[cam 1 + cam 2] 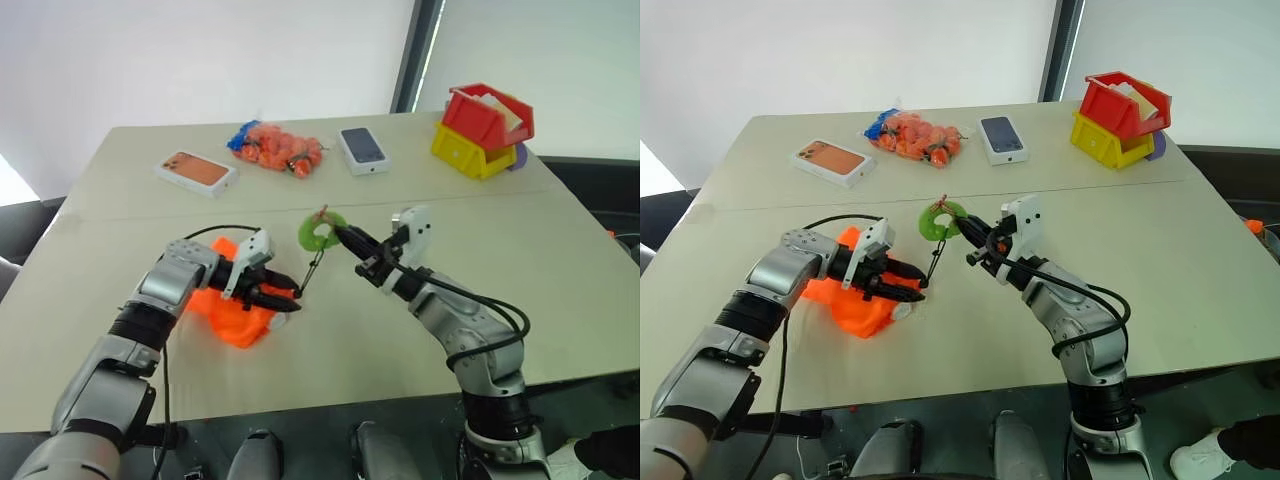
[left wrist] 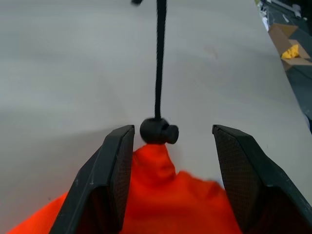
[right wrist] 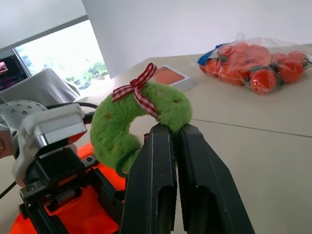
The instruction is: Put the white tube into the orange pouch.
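Observation:
The orange pouch point(image 1: 232, 322) lies crumpled on the table at the left. My left gripper point(image 1: 286, 299) is open over its neck, the fingers point(image 2: 114, 170) standing on either side of the black cord stopper point(image 2: 157, 131) without touching it. From the stopper a black cord point(image 2: 159, 58) runs taut up to the green ring charm point(image 1: 318, 232). My right gripper point(image 1: 346, 236) is shut on that ring point(image 3: 117, 126) and holds it above the table. A small pale bit point(image 1: 902, 311) shows at the pouch's edge; I cannot tell whether it is the white tube.
At the back of the table lie an orange-faced phone box point(image 1: 197, 172), a clear plastic bag of small orange items point(image 1: 280, 148) and a white phone box point(image 1: 363, 150). Stacked red and yellow bins point(image 1: 485, 130) stand at the back right.

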`<control>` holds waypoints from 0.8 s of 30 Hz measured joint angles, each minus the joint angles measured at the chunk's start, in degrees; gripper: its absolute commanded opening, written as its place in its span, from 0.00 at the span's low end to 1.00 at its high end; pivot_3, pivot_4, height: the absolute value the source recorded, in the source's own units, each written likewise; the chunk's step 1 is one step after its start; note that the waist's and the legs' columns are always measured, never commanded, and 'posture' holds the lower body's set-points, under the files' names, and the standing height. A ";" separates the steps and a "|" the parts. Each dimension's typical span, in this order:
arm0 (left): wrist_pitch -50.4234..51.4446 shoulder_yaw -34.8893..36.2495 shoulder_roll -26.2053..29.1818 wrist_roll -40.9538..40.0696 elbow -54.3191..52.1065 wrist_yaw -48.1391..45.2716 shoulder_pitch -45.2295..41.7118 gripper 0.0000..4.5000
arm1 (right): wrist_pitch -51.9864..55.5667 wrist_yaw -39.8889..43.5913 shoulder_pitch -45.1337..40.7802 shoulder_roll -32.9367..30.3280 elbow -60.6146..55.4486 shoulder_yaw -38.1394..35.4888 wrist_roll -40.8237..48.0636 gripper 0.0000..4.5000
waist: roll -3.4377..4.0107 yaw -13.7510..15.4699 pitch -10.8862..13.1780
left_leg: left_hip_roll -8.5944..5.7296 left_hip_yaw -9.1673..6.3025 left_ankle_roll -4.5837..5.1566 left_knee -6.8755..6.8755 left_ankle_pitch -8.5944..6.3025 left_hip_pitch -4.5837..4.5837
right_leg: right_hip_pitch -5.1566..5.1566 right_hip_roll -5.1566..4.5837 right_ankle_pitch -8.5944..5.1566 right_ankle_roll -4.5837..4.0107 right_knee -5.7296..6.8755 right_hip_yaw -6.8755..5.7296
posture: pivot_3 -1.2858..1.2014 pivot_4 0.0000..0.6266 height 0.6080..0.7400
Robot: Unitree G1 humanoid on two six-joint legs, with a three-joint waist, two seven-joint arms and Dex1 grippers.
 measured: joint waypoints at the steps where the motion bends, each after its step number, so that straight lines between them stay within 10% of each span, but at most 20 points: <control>1: -0.27 0.00 -0.01 0.15 0.12 -0.26 -0.01 0.61 | 0.00 0.07 -0.01 -0.01 -0.31 0.00 0.22 0.00 | 0.00 0.01 0.00 | 0.00 0.00 0.00 0.00 0.00 0.00 | 0.00 0.00 0.01 -0.01 0.00 0.00 | 0.52 0.24 1.00; 10: -1.13 0.28 -0.76 1.07 0.76 -0.30 -0.24 0.61 | 0.00 0.49 -0.02 -1.10 -1.16 0.05 1.15 0.00 | 0.00 0.03 0.00 | 0.00 -0.01 0.01 0.00 0.00 0.01 | 0.01 0.00 0.06 -0.10 0.01 0.00 | 0.52 0.24 1.00; 16: -1.02 0.69 -1.14 1.04 0.82 -0.32 -0.26 0.07 | 0.00 0.52 -0.02 -1.15 -1.16 0.18 1.23 0.00 | 0.00 0.03 0.00 | 0.00 -0.01 0.01 0.01 0.00 0.01 | 0.01 0.00 0.07 -0.11 0.01 0.00 | 0.52 0.24 1.00; 24: -1.38 0.90 -0.70 1.07 0.81 -0.46 -0.23 0.07 | -0.81 0.02 -0.07 -1.10 -0.79 0.21 0.94 0.00 | 0.00 0.02 0.00 | 0.00 -0.01 0.01 0.00 0.00 0.00 | 0.01 0.00 0.09 -0.15 0.02 0.00 | 0.52 0.24 1.00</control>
